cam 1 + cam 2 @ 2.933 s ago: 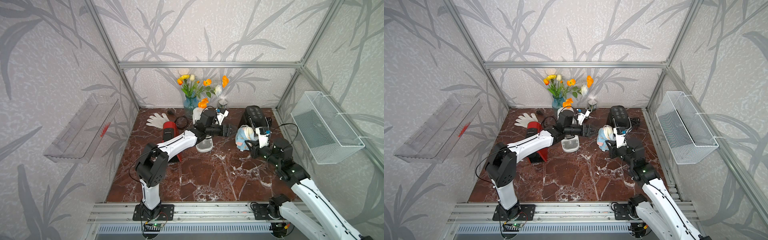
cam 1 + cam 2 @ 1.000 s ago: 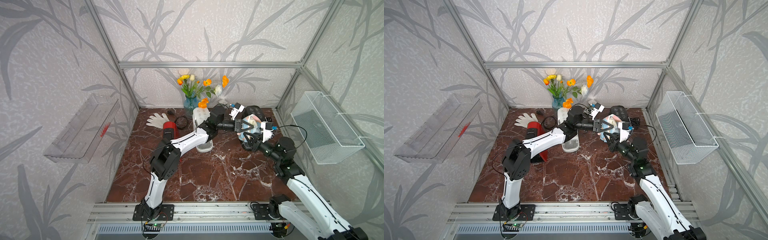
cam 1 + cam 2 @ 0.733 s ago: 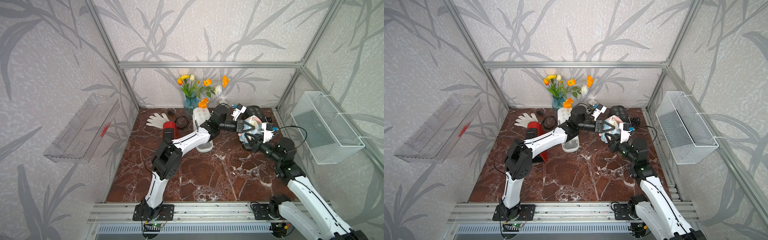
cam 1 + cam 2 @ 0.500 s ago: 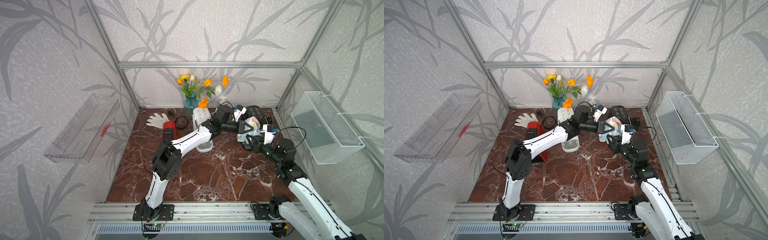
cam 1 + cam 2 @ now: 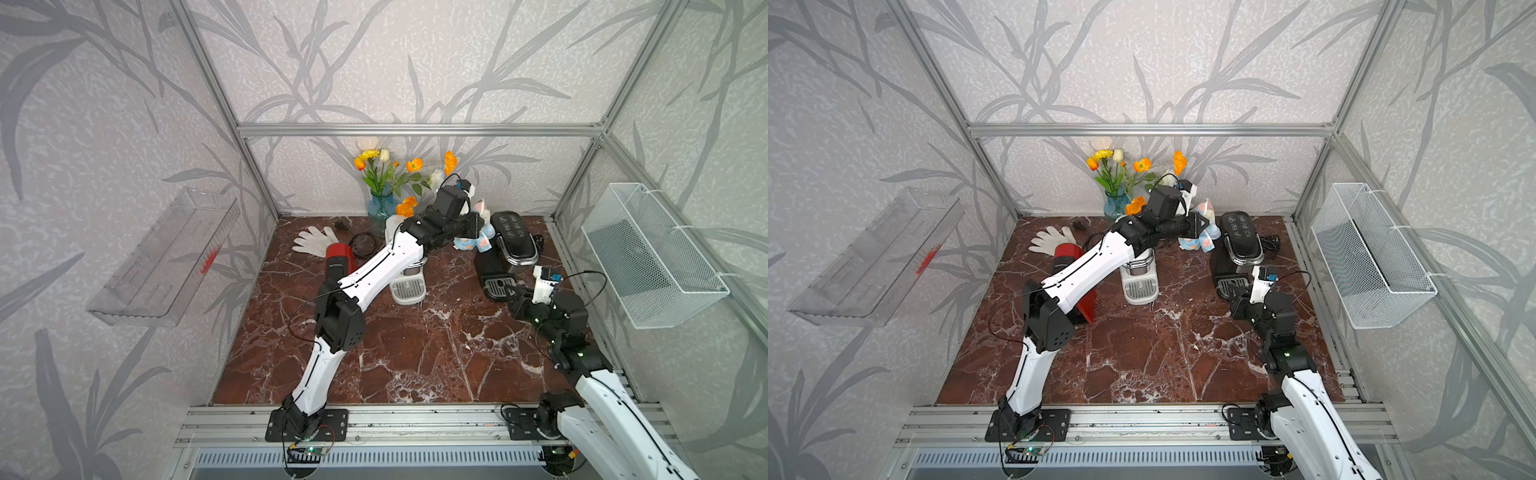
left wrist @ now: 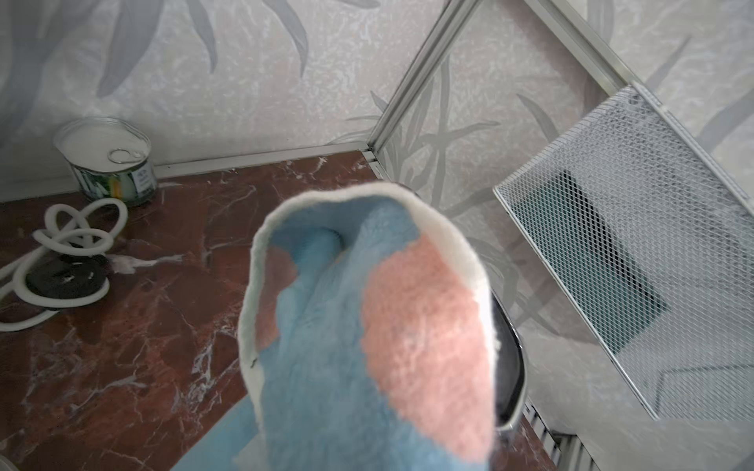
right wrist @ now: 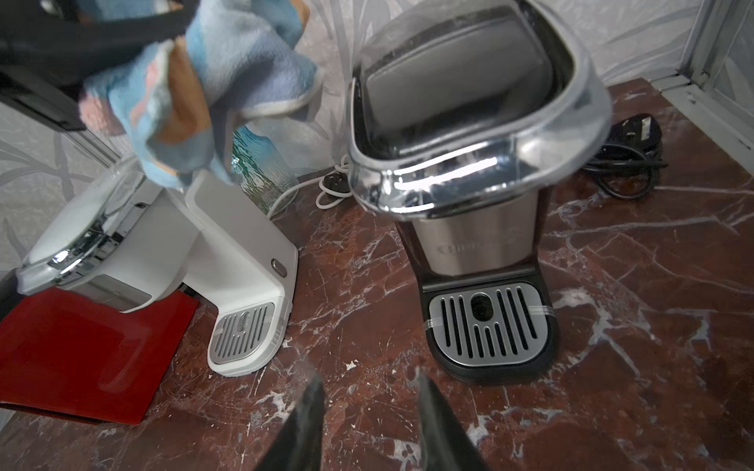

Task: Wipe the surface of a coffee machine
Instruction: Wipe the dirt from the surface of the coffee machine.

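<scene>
My left gripper (image 5: 477, 229) clamps the fluffy blue-pink cloth (image 5: 471, 245) just left of the black, chrome-rimmed coffee machine (image 5: 513, 243) at far right. My right gripper (image 7: 369, 391) hangs parted, empty, near its slotted drip tray (image 7: 487, 324).

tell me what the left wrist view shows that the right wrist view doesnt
Only the left wrist view: the tin can by the back wall and the wire basket.
Only the right wrist view: the white coffee machine, the red appliance and the right gripper, open and empty.
Both: the blue and pink cloth, the black coffee machine and the marble table.
</scene>
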You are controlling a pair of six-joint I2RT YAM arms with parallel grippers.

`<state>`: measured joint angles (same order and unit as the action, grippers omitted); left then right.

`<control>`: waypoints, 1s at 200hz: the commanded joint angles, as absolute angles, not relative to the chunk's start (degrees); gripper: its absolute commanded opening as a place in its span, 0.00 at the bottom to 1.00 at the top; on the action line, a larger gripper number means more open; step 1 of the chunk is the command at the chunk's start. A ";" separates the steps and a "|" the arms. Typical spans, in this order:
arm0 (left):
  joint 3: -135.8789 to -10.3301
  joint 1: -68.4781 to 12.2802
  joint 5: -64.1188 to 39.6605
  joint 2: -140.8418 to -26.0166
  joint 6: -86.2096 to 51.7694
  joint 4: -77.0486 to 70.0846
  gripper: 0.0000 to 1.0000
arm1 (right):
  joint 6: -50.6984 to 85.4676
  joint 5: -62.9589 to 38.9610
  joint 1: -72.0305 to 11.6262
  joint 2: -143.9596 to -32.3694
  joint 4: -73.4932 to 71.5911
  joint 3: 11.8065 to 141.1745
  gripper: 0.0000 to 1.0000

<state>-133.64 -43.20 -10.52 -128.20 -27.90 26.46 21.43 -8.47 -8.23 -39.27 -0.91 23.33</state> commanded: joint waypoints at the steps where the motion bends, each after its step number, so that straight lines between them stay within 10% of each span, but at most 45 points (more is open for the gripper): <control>1: -140.49 -43.11 -3.49 -134.51 -26.12 31.32 0.00 | 21.71 -8.01 -8.17 -38.55 -3.01 21.67 0.39; 200: -142.74 -44.76 -9.16 -153.25 -36.56 24.87 0.00 | 21.82 -9.12 -8.18 -37.38 -5.98 19.04 0.39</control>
<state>-143.39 -43.88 -6.26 -152.05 -35.38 26.39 21.47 -9.06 -8.23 -38.15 -4.86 19.64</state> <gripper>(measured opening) 0.189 0.386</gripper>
